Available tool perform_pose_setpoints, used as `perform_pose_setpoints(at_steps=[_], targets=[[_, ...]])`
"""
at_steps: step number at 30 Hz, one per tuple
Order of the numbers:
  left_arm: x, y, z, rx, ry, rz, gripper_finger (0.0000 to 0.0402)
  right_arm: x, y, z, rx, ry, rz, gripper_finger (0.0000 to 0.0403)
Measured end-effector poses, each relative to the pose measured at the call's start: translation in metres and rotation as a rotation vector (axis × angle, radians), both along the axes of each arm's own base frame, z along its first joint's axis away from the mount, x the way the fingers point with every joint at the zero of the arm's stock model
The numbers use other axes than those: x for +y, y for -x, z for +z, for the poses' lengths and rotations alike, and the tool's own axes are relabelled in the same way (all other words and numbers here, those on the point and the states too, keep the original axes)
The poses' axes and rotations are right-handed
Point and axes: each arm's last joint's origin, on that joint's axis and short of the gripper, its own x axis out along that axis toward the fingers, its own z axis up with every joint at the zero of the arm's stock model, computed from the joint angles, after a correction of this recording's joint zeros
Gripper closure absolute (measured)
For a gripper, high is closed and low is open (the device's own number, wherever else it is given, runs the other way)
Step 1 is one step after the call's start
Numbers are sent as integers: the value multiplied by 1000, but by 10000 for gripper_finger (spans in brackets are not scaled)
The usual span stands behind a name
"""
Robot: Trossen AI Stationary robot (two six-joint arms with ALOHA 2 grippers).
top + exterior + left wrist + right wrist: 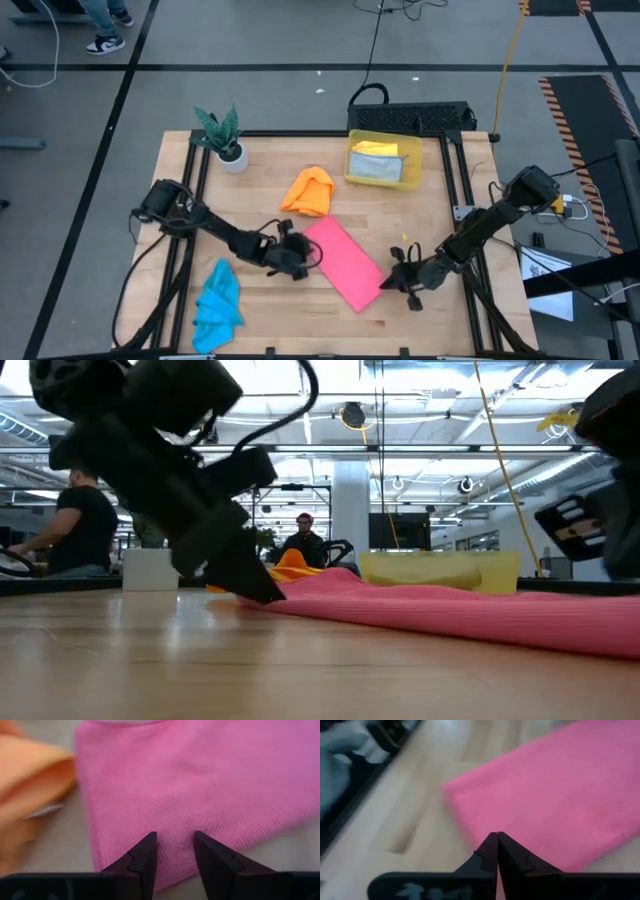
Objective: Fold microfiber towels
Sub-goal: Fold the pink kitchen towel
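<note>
Left gripper [175, 840] has its jaws a narrow way apart, tips pressed down on the pink towel [343, 262] near its upper-left end, with a strip of pink showing between them and nothing pinched. Right gripper [497, 840] is fully closed, fingers tight together, tip at the towel's lower-right end, holding nothing.

Left arm reaches in low from the table's left edge, stretched long and almost flat toward the middle, wrist dipped so the fingers slope down onto the cloth; the low view shows it slanting down to the towel's edge. Right arm comes from the right edge, angled down and inward, its gripper low at the tabletop.

The pink towel lies folded as a long flat strip, slanting across the centre of the table [270, 190]. Orange towel [309, 190] sits crumpled just beyond its upper end. Blue towel [217, 305] is bunched near the front left corner.

The bin [384, 181] at the back holds a grey towel [377, 169] with a yellow towel [377, 148] behind it. A plant [226, 139] stands at the back left
</note>
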Motion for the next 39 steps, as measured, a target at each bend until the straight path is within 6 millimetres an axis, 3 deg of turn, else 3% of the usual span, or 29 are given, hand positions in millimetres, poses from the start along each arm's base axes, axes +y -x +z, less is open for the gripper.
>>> perform_pose_setpoints(at_steps=[7,15,21,29,33,39], targets=[[23,9,3,100,-122,127,271,11,6,11,-103,107,80,403],[26,19,35,74,-103,144,271,25,-1,9,-171,322,231,384],[20,14,48,-36,-53,136,271,34,-29,5,-187,500,215,315],[16,7,51,-113,2,101,271,55,-60,-2,-41,688,163,229],[16,7,51,-113,-1,99,271,61,-71,-5,-2,799,133,219],[16,7,52,-120,-25,101,271,63,-83,-12,9,828,127,222]])
